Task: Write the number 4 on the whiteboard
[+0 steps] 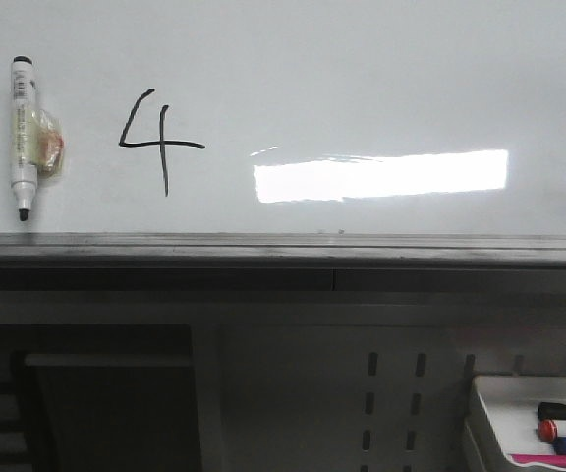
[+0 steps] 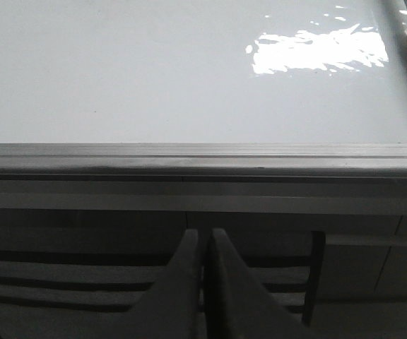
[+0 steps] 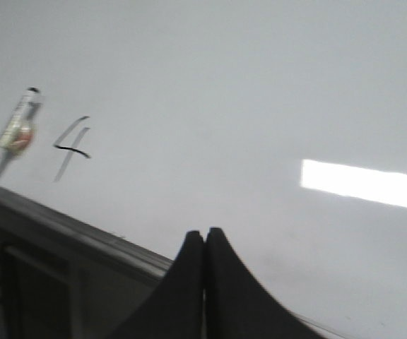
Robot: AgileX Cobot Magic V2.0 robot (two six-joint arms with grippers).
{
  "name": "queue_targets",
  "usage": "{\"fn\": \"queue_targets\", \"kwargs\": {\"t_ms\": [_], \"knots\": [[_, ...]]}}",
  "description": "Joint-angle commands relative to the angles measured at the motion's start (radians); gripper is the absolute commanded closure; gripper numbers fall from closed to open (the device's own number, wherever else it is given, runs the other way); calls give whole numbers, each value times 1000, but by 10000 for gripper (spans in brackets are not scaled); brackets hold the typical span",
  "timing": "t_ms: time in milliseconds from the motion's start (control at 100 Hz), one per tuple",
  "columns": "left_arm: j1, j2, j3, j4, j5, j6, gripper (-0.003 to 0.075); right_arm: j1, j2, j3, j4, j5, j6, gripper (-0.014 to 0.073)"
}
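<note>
Number 4 (image 1: 160,141) stands in thin black ink on the left part of the whiteboard (image 1: 362,69), with a slanted left stroke, a level bar and an upright stem, open at the top. Just to its left a marker (image 1: 23,138) lies flat on the board, uncapped, black tip toward the near edge and black end away from it, with a small yellowish and reddish patch beside its barrel. The marker and the digit are near each other but apart. To the right of the digit a bright rectangular glare (image 1: 381,175) shines on the glossy surface. A dark grey rail (image 1: 283,248) runs along the board's near edge. Below it, at the lower right of the front view, a white tray (image 1: 514,408) holds markers with red, black and blue parts.

From the right wrist camera the digit (image 3: 71,147) and the marker (image 3: 14,133) show small and blurred, well away from the right gripper (image 3: 204,236), whose dark fingers are pressed together with nothing between them. The left gripper (image 2: 205,236) hangs in front of the rail (image 2: 203,159), its fingers likewise closed together and empty.
</note>
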Motion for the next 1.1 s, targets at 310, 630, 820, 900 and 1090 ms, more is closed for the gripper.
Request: {"fn": "queue_targets", "kwargs": {"t_ms": [310, 630, 820, 900, 1090], "knots": [[-2, -24, 32, 0, -58, -5, 741, -373, 11, 125, 116, -78, -2, 658], [-2, -24, 32, 0, -58, -5, 741, -413, -75, 127, 116, 192, -2, 658], [-2, -24, 32, -2, -58, -5, 741, -413, -77, 127, 116, 232, -2, 658], [-2, -24, 32, -2, -58, -5, 741, -413, -77, 127, 116, 232, -2, 658], [-2, -24, 32, -2, -58, -5, 741, -413, -77, 127, 116, 232, -2, 658]]}}
